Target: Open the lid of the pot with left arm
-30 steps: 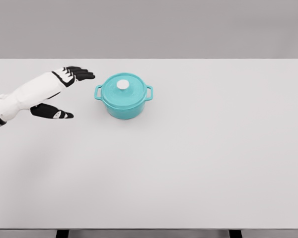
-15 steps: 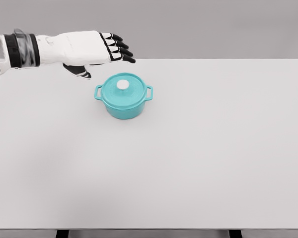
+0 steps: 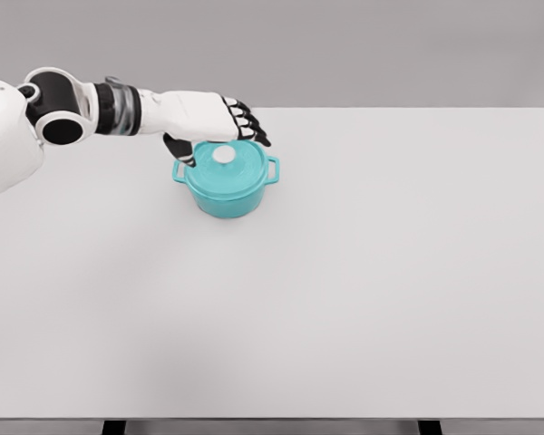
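Note:
A teal pot [image 3: 227, 186] with two side handles stands on the white table [image 3: 363, 272], left of the middle and towards the back. Its teal lid [image 3: 231, 165] sits closed on it, with a white round knob [image 3: 224, 156] on top. My left hand [image 3: 219, 130] hovers just above and behind the lid. Its black fingers [image 3: 247, 124] are spread over the lid's far rim and the thumb [image 3: 181, 149] hangs down by the left handle. The hand is open and holds nothing. The right arm is out of view.
The left forearm [image 3: 118, 107] reaches in from the upper left, above the table's back edge. A grey wall rises behind the table.
The left hand has moved right and down, from above the table's back edge to right over the pot lid. The pot and lid have not moved.

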Robot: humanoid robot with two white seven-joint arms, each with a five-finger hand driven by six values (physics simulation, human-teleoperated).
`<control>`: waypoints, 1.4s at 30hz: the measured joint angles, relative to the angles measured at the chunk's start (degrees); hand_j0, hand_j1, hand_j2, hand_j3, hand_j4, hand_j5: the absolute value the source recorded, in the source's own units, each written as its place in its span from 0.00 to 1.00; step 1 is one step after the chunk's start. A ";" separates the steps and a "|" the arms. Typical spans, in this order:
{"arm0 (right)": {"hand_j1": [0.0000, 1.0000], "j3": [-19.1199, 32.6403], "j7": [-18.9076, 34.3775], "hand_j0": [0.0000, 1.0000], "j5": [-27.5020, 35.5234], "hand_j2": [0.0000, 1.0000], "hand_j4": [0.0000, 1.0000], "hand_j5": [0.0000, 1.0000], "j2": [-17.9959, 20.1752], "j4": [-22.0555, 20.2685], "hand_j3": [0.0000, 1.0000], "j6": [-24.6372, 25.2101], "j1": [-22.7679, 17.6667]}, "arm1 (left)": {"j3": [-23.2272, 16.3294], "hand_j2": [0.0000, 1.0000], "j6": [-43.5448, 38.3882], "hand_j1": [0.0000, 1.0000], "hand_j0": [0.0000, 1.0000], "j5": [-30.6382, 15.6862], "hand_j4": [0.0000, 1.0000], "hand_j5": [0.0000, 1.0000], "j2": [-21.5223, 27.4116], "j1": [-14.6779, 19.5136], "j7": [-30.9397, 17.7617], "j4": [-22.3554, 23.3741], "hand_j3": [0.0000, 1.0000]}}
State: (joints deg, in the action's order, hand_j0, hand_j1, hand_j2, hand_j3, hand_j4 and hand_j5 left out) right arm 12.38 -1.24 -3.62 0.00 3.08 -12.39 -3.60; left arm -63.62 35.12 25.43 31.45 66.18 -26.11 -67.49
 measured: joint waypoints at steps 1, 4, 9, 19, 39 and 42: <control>1.00 0.00 0.00 1.00 0.01 1.00 1.00 1.00 0.00 0.00 1.00 0.00 0.00 | -0.22 1.00 0.00 1.00 1.00 0.00 1.00 1.00 -0.40 0.00 -0.01 0.58 1.00; 1.00 0.00 -0.01 1.00 0.00 1.00 1.00 1.00 0.00 0.00 1.00 0.00 0.00 | -0.68 1.00 0.00 1.00 1.00 0.15 1.00 1.00 -1.24 -0.17 -0.03 1.65 1.00; 1.00 0.00 -0.01 1.00 0.00 1.00 1.00 1.00 0.00 0.00 1.00 0.00 0.00 | -1.08 1.00 0.00 1.00 1.00 0.17 1.00 1.00 -3.00 -0.09 -0.08 5.40 1.00; 1.00 0.00 -0.01 1.00 0.00 1.00 1.00 1.00 0.00 0.00 1.00 0.00 0.00 | -1.61 0.85 -0.18 0.85 0.85 0.05 0.85 0.85 -4.66 0.09 -0.12 8.23 0.85; 1.00 0.00 0.00 1.00 0.00 1.00 1.00 1.00 0.00 0.00 1.00 0.00 0.00 | -2.64 0.77 -0.01 0.77 0.77 0.30 0.77 0.77 -4.82 0.88 -0.28 8.43 0.77; 1.00 0.00 0.00 1.00 0.00 1.00 1.00 1.00 0.00 0.00 1.00 0.00 0.00 | -2.65 0.77 -0.01 0.77 0.77 0.30 0.77 0.77 -4.70 1.23 -0.28 8.43 0.77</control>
State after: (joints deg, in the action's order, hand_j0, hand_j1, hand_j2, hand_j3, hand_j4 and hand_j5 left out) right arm 12.38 -1.25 -3.62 0.00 3.08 -12.39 -3.60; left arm -66.26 35.11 25.73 26.75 67.41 -26.39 -59.06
